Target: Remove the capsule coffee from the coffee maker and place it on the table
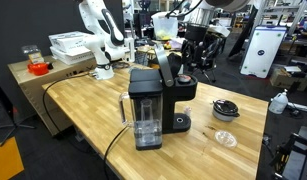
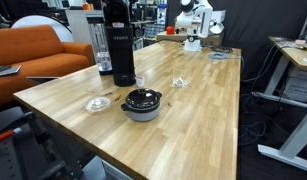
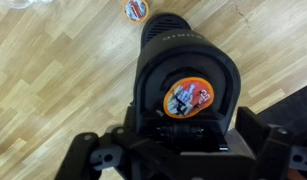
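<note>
1. Overhead, your gripper [image 3: 175, 145] hung above the coffee maker [image 3: 183, 75], jaws spread wide and holding nothing.
2. You had the capsule [image 3: 188, 97] in wrist view: seated in the machine's open chamber, orange foil upward.
3. In an exterior view the coffee maker [image 1: 158, 100] stood on the table [image 1: 183, 155], lid [image 1: 169, 68] raised.
4. A second capsule [image 3: 137, 10] lay on the wood beyond the machine.

place: robotics lab | cues: white robot arm [image 1: 99, 45], butcher-block table [image 2: 193, 110], orange sofa [image 2: 33, 55]
</note>
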Controlling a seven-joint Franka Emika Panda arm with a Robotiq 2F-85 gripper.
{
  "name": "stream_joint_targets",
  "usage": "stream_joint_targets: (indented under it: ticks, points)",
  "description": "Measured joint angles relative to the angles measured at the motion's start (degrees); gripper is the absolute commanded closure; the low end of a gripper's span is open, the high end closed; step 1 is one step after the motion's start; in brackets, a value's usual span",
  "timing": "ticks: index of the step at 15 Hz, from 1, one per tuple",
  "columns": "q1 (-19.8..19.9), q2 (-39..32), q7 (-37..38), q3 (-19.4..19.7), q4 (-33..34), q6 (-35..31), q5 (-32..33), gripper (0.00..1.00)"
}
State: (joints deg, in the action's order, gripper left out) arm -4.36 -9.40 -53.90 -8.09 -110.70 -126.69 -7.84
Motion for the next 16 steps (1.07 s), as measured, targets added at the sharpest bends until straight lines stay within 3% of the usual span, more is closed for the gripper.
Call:
stream_joint_targets:
  ticks: [16]
  points:
    - [0.06, -2.41, -1.54, -0.95, -1.0, -0.02, -1.73, 0.0]
